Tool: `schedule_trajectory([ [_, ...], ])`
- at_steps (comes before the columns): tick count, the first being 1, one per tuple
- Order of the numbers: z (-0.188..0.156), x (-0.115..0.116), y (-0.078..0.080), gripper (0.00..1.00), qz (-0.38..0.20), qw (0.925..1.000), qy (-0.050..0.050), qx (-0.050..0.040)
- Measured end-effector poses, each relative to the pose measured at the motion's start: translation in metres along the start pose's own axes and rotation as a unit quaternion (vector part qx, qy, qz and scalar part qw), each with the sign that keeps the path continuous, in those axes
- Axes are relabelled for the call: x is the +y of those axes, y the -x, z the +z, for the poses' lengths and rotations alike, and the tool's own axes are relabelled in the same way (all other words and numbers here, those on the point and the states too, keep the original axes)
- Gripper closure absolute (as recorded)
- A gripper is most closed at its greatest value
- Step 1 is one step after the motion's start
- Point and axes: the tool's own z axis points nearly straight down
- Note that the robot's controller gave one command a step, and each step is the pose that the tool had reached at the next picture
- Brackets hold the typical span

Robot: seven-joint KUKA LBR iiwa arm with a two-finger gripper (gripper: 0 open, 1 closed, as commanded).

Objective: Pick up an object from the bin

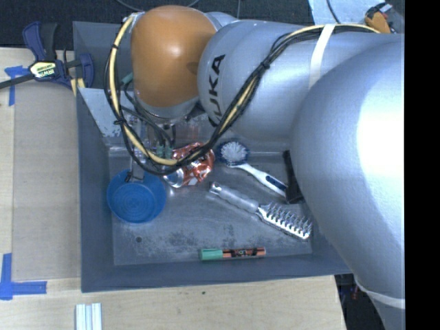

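Note:
My gripper point(152, 136) hangs under the orange dome at the back left of the bin, half hidden by cables. Just below it in the picture lies a blue round cup point(137, 199), close to the bin's left wall. To the gripper's right, touching the cables, is a crumpled red and silver drink can. A white brush with a round head and blue-striped handle point(242, 159) lies right of the can. I see nothing held.
A clear plastic hairbrush point(267, 212) lies slanted across the middle of the bin. A green and orange marker point(232, 253) rests along the front wall. A black flat piece point(291, 179) leans at the right, under the arm, which covers the bin's back right.

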Motion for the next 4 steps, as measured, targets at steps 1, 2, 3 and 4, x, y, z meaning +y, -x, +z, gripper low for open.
schedule_trajectory([
  [1,-0.006,-0.002,0.002,0.0,0.002,1.0,0.001,-0.0035],
  [2,0.103,-0.004,0.005,0.0,-0.187,0.9824,0.0,-0.0032],
  [3,0.031,-0.001,-0.006,0.0,-0.336,0.9419,0.0,-0.0069],
  [4,0.079,-0.005,-0.032,0.0,-0.43,0.9028,0.0,0.0017],
])
